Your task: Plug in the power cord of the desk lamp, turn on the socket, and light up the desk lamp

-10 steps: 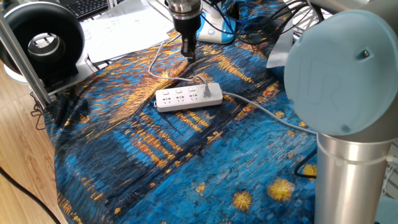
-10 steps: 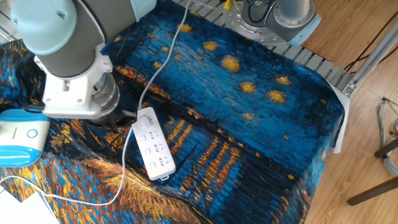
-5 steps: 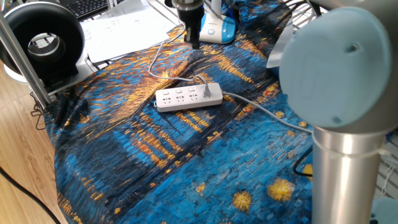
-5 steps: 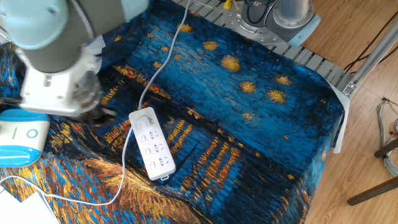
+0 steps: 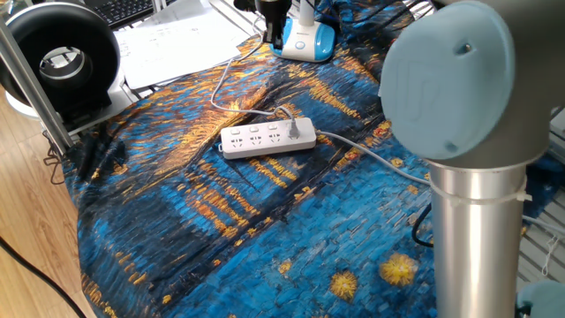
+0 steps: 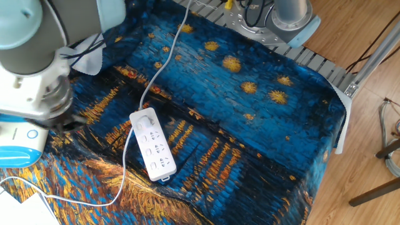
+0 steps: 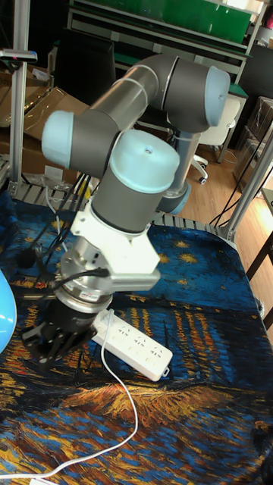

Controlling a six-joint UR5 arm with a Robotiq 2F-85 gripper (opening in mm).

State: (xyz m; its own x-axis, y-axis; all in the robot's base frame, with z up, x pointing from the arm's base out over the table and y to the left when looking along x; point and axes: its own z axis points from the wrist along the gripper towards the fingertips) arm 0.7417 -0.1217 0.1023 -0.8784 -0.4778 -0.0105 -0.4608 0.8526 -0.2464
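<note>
The socket (image 5: 267, 138) lies on the patterned cloth, with a small white plug (image 5: 290, 131) seated in its right-end outlet. From that plug the power cord (image 5: 221, 88) curves back toward the desk lamp (image 5: 305, 40), whose light-blue base stands at the far edge. My gripper (image 5: 275, 37) hangs just left of that base, and its dark fingers read as shut with nothing in them. In the other fixed view the socket (image 6: 153, 147) is mid-table, the desk lamp (image 6: 15, 140) is at the left edge, and the gripper (image 6: 65, 123) is mostly hidden under the wrist. The tall fixed view shows the gripper (image 7: 47, 342) left of the socket (image 7: 133, 345).
A black ring-shaped device (image 5: 62, 57) on a white base stands at the back left behind a metal post (image 5: 35, 79). Papers (image 5: 177, 35) lie beside it. The strip's thicker grey-white cable (image 5: 380, 159) runs right toward the arm's base. Black cables (image 5: 388, 22) pile at the back.
The gripper has moved from just behind the socket toward the back of the table, up to the lamp base. The socket, plug and cord have not moved.
</note>
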